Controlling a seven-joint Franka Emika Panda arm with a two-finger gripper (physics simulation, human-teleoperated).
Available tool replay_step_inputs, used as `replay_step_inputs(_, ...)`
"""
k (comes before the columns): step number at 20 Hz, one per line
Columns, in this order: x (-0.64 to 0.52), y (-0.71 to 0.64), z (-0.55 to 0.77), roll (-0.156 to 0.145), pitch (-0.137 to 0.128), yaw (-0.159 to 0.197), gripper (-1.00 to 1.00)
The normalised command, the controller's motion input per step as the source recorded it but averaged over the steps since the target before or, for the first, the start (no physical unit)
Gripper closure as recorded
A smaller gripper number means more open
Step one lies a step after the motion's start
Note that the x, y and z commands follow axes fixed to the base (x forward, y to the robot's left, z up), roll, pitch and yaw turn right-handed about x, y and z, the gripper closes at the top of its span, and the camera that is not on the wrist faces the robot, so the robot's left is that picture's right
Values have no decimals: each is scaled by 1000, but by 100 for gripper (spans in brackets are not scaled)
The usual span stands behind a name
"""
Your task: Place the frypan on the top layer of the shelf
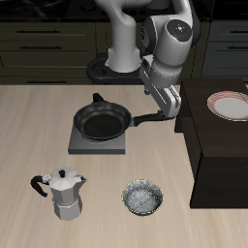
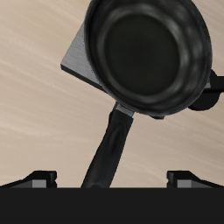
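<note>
- Frypan (image 1: 102, 121): round, black, shallow, resting on the grey square hotplate (image 1: 79, 142), toward the table's back edge; straight black handle (image 1: 145, 119) pointing toward the shelf.
- In the wrist view, frypan (image 2: 150, 54) smooth and dark with a faint sheen on the rim; handle (image 2: 107, 155) running toward the camera; a grey corner of the hotplate (image 2: 77, 63) showing beside it.
- Gripper (image 1: 168, 114) low over the handle's outer end, between hotplate and shelf; fingers (image 2: 42, 178) seen only as two dark tips set well apart, handle passing between them. Not closed on the handle, merely straddling it.
- Shelf (image 1: 215, 136): large, boxy, almost black, flat-topped, along the table's side edge but short of its front edge. A white plate (image 1: 232, 106) with a reddish rim on the top toward the back; bare dark top left nearer the front.
- Narrow gap between the hotplate's edge and the shelf's side, taken up by handle and gripper.
- Moka pot (image 1: 63, 194): faceted, silvery metal, black handle, near the table's front edge.
- Small speckled grey bowl (image 1: 143, 199) beside it, also near the front edge, apart from the shelf.
- Table (image 1: 29, 126): pale wood grain, open and bare between hotplate and the front items.
</note>
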Motion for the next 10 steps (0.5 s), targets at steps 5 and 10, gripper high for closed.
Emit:
replay_step_inputs(5, 13, -24, -91, -8, 10, -15, -100)
replay_step_inputs(10, 49, -15, -149, 9, 23, -34, -100)
